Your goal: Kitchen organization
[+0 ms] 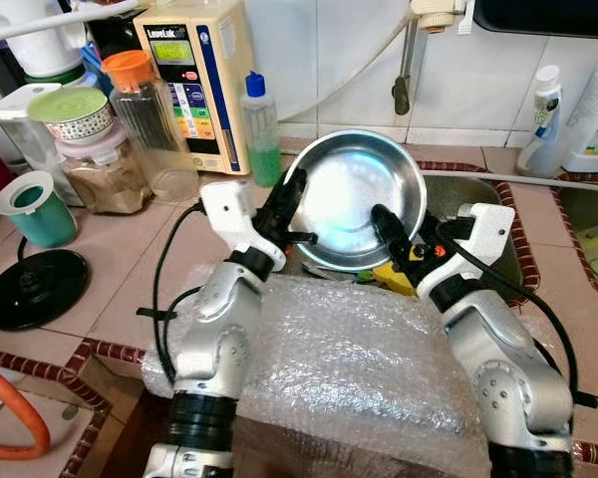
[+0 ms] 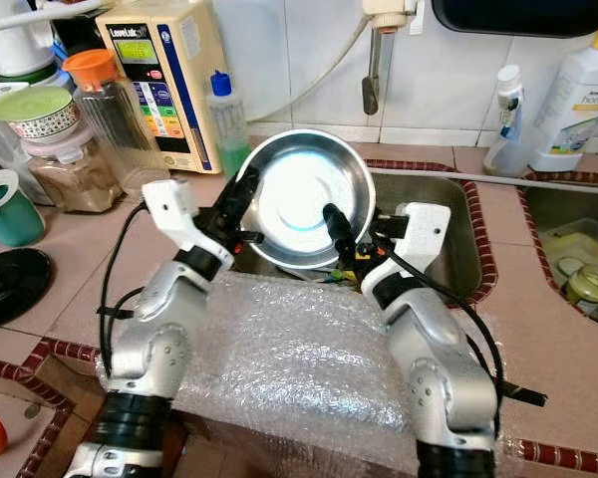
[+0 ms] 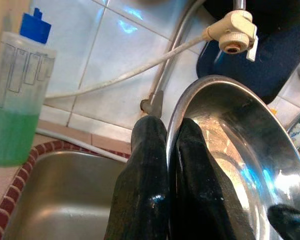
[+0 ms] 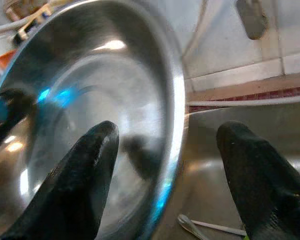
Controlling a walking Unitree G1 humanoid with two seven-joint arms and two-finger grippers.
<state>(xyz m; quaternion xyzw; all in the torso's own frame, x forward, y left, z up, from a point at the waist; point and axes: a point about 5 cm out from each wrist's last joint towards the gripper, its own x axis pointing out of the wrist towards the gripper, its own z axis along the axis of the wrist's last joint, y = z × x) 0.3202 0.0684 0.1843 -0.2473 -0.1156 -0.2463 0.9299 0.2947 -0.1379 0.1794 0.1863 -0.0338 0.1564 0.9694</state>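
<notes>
Black lid [image 1: 32, 288]: flat at the worktop's left edge.
Soap bottle [image 1: 261, 131]: upright at the back edge, by the sink [image 1: 475, 211].
Left gripper [image 1: 288, 207]: pinched on the bowl's left rim.
Steel bowl [image 1: 364, 199]: tilted, held above the sink.
Right gripper [image 4: 165, 165]: fingers spread, straddling the bowl's right rim.
</notes>
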